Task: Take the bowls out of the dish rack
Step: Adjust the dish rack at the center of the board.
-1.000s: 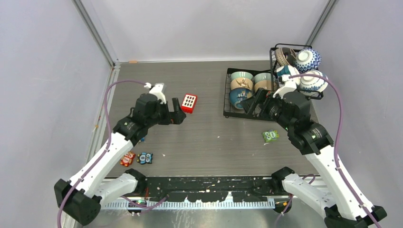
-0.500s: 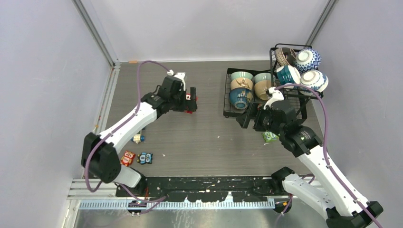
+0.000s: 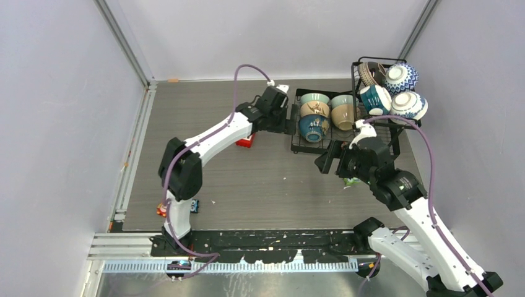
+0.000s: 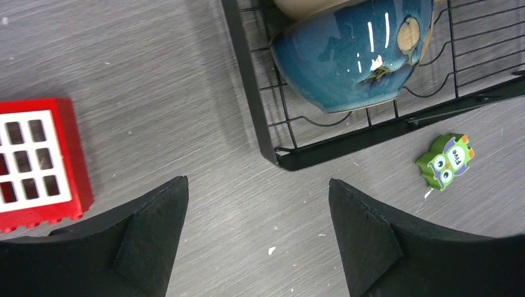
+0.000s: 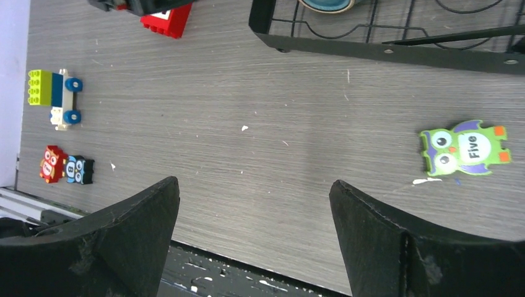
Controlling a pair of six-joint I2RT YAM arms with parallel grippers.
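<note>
The black wire dish rack (image 3: 303,150) stands at the far right. Its flat tray holds a dark blue bowl (image 3: 312,127) with tan, pale green and cream bowls behind it. Its basket holds a brown bowl (image 3: 370,73), a blue-and-white bowl (image 3: 400,77), a teal bowl (image 3: 376,99) and a patterned bowl (image 3: 408,105). My left gripper (image 3: 290,119) is open and empty at the tray's left edge; in its wrist view (image 4: 257,181) the dark blue bowl (image 4: 347,59) lies just ahead. My right gripper (image 3: 323,162) (image 5: 254,182) is open and empty over the table before the rack's front edge (image 5: 384,52).
A red block with white squares (image 4: 37,161) lies left of the rack, partly under my left arm (image 3: 246,142). A green owl block (image 5: 464,148) lies in front of the rack. A toy car (image 5: 52,99) and two small figures (image 5: 65,167) lie near the left front.
My left arm has swung right from the red block to the rack's left edge. My right gripper has pulled back from the rack toward the near side. Both stay open.
</note>
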